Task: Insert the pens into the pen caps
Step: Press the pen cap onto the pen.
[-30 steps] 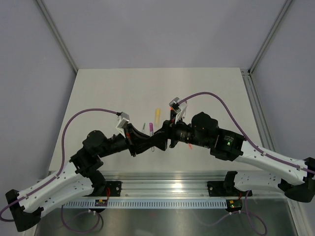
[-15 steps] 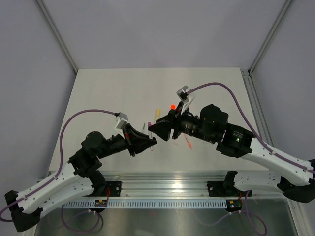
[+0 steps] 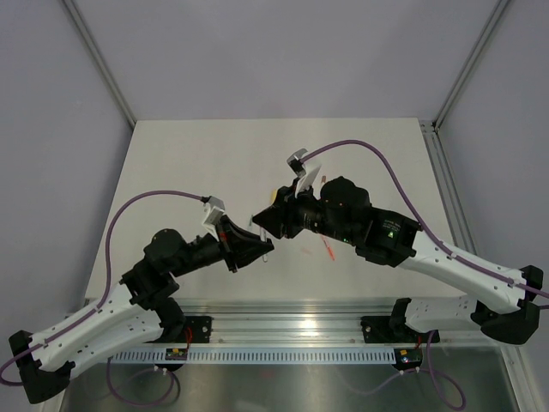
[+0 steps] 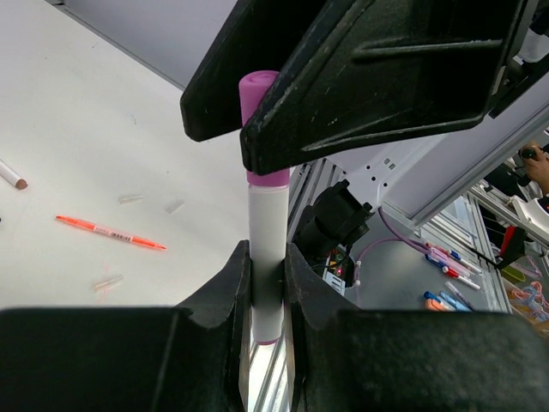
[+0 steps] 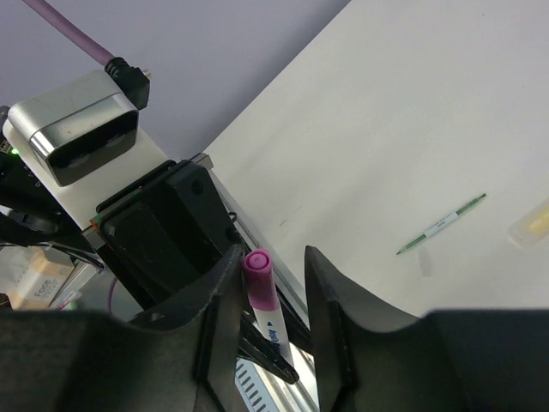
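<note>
Handling this pen (image 4: 268, 249) takes little force. It looks light, stiff and smooth, a slim white plastic barrel that can slip or swivel if you pinch it off-centre. Your left gripper (image 4: 268, 262) is clamped narrow on the lower barrel and carries it upright in the air above the table (image 3: 197, 163), nearer the front edge. That hold looks sound, so leave it alone.

The purple cap (image 5: 257, 273) sits on the upper end, and your right gripper (image 5: 273, 254) straddles it with the jaws half-wide. One finger lies close against the cap and the other shows a gap, so nothing is gripped there yet. Take the cap squarely across its straight sides, and load it only along the pen's axis — a sideways push would likely lever the barrel round in the left jaws.

Room is tight. The two grippers stand almost nose to nose, the right one just above the left, so any travel along the barrel looks short before black plastic meets black plastic. Toward you runs the table's front edge with the rail (image 3: 292, 330) — a dropped pen could roll off there. The orange pen (image 4: 110, 233), the green pen (image 5: 442, 224) and a few clear caps (image 4: 175, 206) lie well apart on the table, out of your way.
</note>
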